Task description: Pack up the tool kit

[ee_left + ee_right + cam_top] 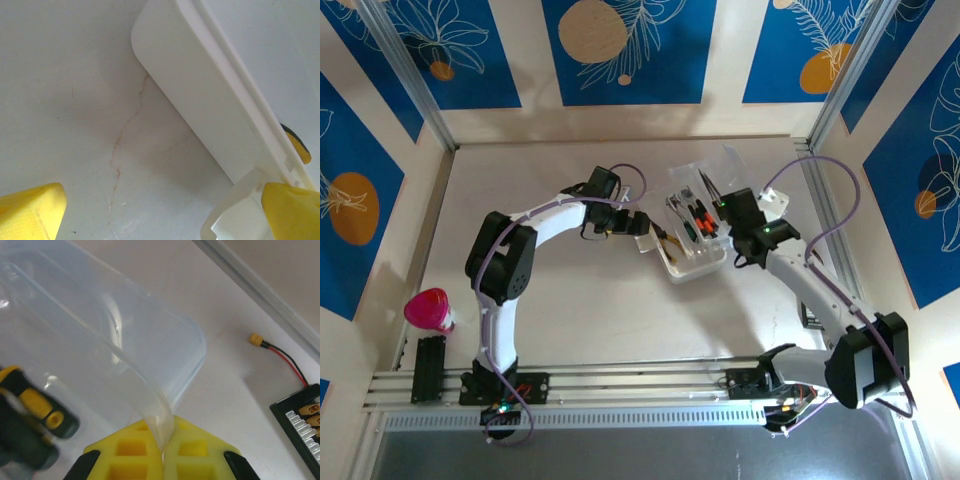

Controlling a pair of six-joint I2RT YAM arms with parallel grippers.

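**Tool kit case [692, 268] open, lid [125, 340] pinched**

From above, I see the case mid-way across the table [580, 290], screwdrivers [697, 218] inside, and the left gripper [642, 222] just beside its left wall. Left wrist: my fingers [30, 212] stand wide apart, empty, beside the white case wall [210, 100]. Right wrist: the right gripper [162, 452] is clamped on the clear lid's edge.

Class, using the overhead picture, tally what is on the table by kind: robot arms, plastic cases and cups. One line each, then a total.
Robot arms: 2, the left arm and the right arm
Clear plastic case: 1
Pink cup: 1
Total: 4
The tools in the case are too small to count.
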